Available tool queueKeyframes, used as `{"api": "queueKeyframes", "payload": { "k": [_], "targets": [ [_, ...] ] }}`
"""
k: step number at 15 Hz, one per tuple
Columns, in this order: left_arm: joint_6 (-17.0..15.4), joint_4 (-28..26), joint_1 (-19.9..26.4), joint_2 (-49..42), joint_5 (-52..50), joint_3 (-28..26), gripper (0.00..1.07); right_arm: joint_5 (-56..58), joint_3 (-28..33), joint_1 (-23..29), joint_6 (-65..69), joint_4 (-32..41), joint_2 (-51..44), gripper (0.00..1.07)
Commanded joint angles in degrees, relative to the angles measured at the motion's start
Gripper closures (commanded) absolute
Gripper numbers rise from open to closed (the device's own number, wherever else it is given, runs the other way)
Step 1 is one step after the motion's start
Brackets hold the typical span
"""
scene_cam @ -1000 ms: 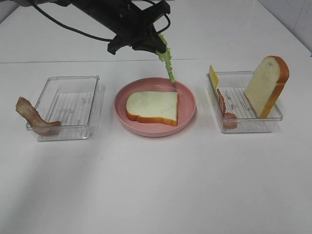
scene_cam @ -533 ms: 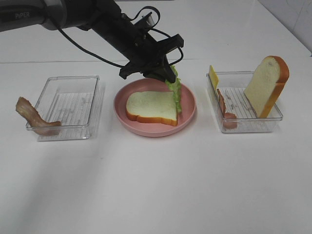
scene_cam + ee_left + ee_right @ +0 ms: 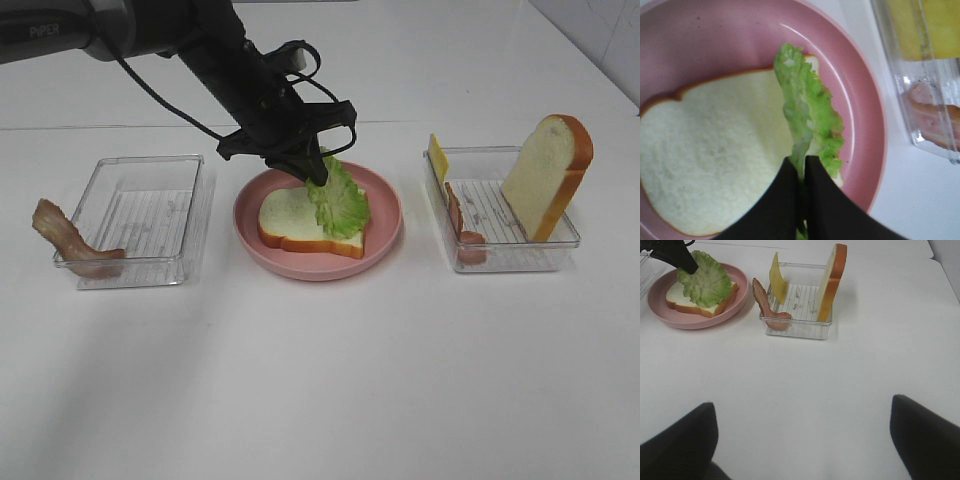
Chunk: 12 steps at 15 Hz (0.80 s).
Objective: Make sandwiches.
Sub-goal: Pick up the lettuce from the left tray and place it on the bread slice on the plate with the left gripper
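Lettuce (image 3: 337, 198) lies draped over the right half of the bread slice (image 3: 295, 222) on the pink plate (image 3: 388, 228), centre of the overhead frame. The left gripper (image 3: 315, 172) has its jaws pinched shut on the stem end.

Trouble could start right here. The leaf sits off toward the slice's right edge, so letting go now may leave it lopsided — or it clings to the fingers (image 3: 785, 200) and lifts away with the arm. Pushing lower could shove the slice.

The right gripper (image 3: 802, 440) is spread wide and holds nothing, well apart from the plate. At right, the tray (image 3: 520, 262) holds the upright slice (image 3: 545, 175), cheese (image 3: 438, 157) and a bacon strip (image 3: 456, 212) — another strip (image 3: 62, 232) hangs over the left tray (image 3: 140, 215).
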Motion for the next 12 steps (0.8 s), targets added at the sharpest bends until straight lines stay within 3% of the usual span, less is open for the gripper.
{"api": "queueKeyframes", "payload": {
  "k": [1, 3, 4, 5, 6, 8, 12],
  "targets": [
    [-2.46, 4.13, 0.0, 0.0, 0.8, -0.29, 1.07, -0.4, 0.29, -0.11, -0.34, 0.06, -0.69, 0.2],
    [-3.04, 4.7, 0.0, 0.0, 1.15, -0.29, 1.04, -0.4, 0.29, -0.11, -0.34, 0.06, -0.69, 0.2],
    [-3.04, 4.7, 0.0, 0.0, 1.2, -0.29, 0.97, -0.4, 0.29, -0.11, -0.34, 0.06, -0.69, 0.2],
    [-3.04, 4.7, 0.0, 0.0, 1.2, -0.34, 0.69, -0.4, 0.29, -0.11, -0.34, 0.06, -0.69, 0.2],
    [-3.04, 4.7, 0.0, 0.0, 1.26, -0.34, 0.51, -0.4, 0.29, -0.11, -0.34, 0.06, -0.69, 0.2],
    [-3.04, 4.98, 0.0, -0.34, 1.89, -0.34, 0.33, -0.4, 0.29, -0.11, -0.34, 0.06, -0.69, 0.2],
    [-3.04, 6.19, 0.0, -1.26, 4.18, -2.58, 0.32, -0.4, 0.29, -0.11, -0.34, 0.06, -0.69, 0.2]
  ]
}}
